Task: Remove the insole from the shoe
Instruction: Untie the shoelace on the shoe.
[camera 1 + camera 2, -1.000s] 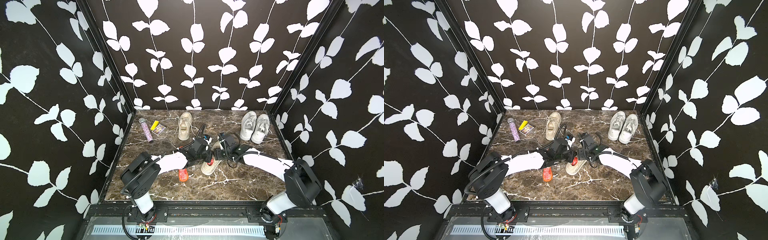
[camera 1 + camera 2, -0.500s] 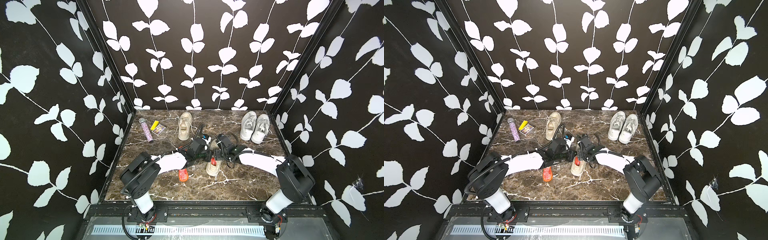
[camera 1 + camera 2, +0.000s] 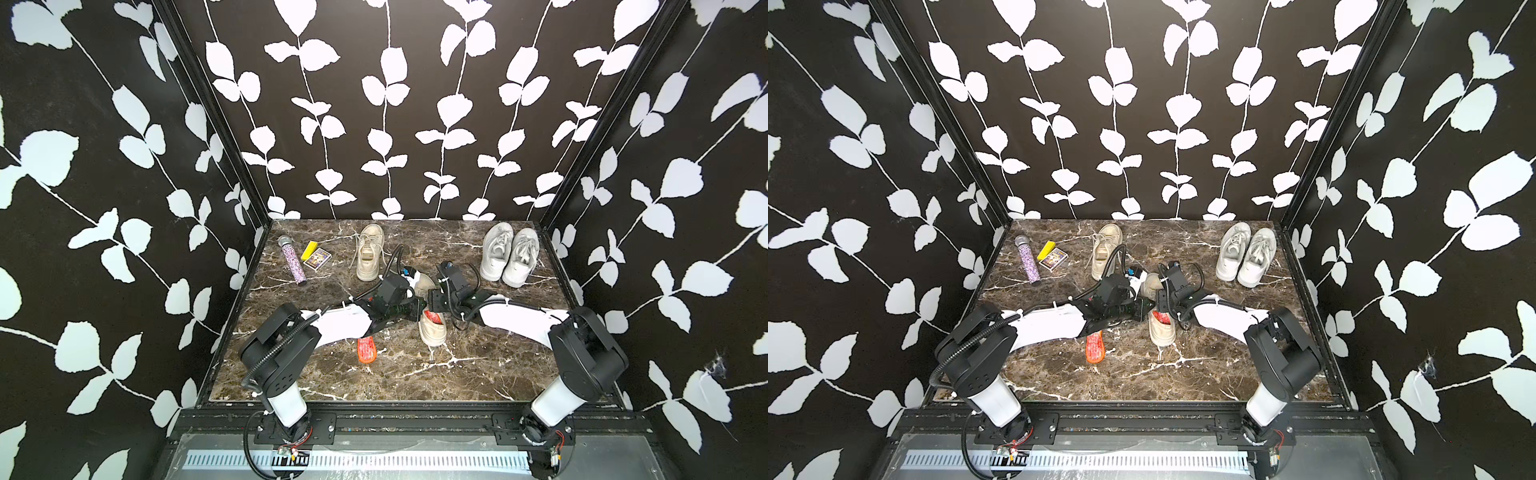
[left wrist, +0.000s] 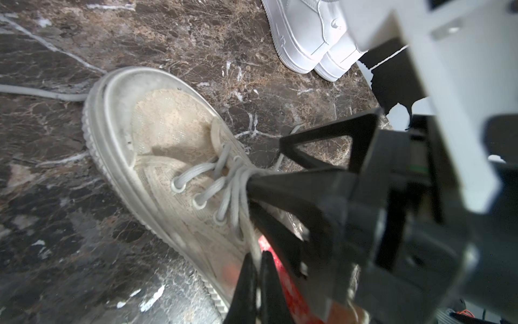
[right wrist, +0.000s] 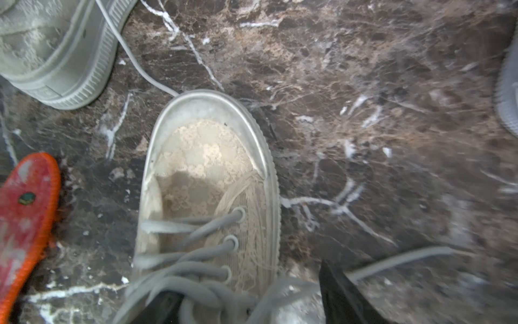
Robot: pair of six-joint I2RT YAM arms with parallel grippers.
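The beige lace shoe (image 3: 432,332) (image 3: 1160,332) lies mid-table, toe to the back, heel to the front. Its red insole (image 3: 435,318) (image 3: 1162,318) (image 4: 284,283) shows in the opening. My left gripper (image 3: 418,313) (image 3: 1144,309) (image 4: 257,256) is shut, its tips pressed at the shoe's collar edge right beside the insole. I cannot tell whether anything is pinched between them. My right gripper (image 3: 431,299) (image 3: 1160,297) (image 5: 246,283) stands open astride the shoe (image 5: 204,157). One finger rests on the laces and the other is outside the side wall.
A loose orange-red insole (image 3: 367,350) (image 5: 25,213) lies left of the shoe. A second beige shoe (image 3: 369,257), a glitter microphone (image 3: 293,259) and small boxes (image 3: 316,257) sit at the back left. A white sneaker pair (image 3: 509,255) is at the back right.
The shoe's heel end has swung to the right, so the shoe now lies straight front to back. My right arm moved left with it. The left gripper stayed shut at the opening.
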